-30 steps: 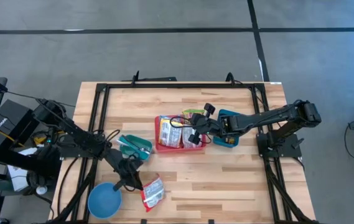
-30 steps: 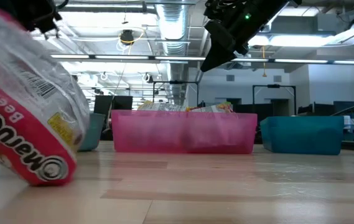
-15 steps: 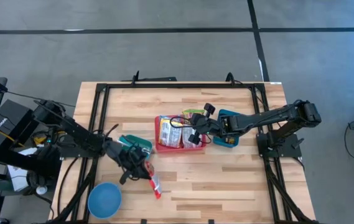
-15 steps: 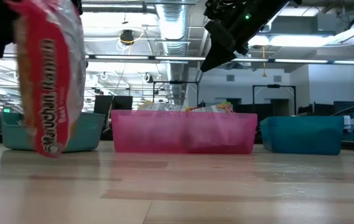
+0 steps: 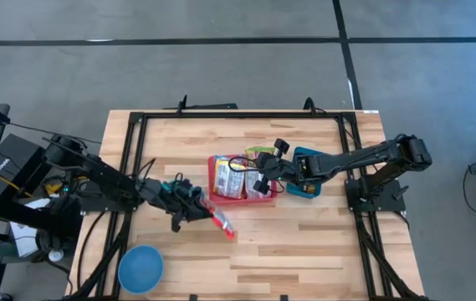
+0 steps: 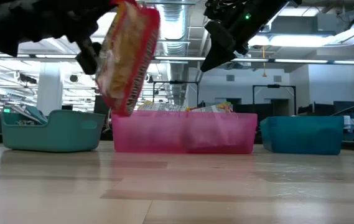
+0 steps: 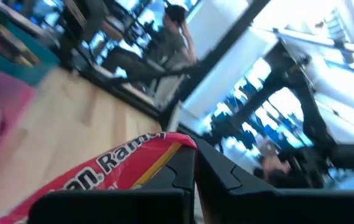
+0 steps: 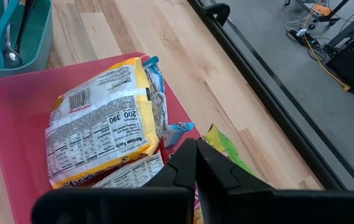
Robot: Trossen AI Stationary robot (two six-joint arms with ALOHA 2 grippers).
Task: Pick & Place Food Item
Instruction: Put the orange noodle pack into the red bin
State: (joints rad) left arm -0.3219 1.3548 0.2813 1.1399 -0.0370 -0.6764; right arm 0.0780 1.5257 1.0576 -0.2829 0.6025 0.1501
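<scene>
Left gripper (image 5: 197, 209) pinching a red ramen packet (image 6: 127, 56), held clear above the wooden table (image 5: 304, 242), just beside the pink bin (image 6: 183, 132) and near the teal bin (image 6: 52, 130). Right gripper (image 5: 264, 180) pressed together, empty, hovering over the pink bin's noodle packets (image 8: 102, 124). Blue bowl (image 5: 140, 269) near the table's front edge

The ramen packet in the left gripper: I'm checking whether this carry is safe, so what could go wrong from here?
1. The left gripper holds the ramen packet by one end only; it hangs tilted in the air and might slip or swing.
2. The pink bin already holds packets, so another could catch on its wall or sit on top.
3. The right gripper hangs shut over that bin; the arms could crowd each other there.
</scene>
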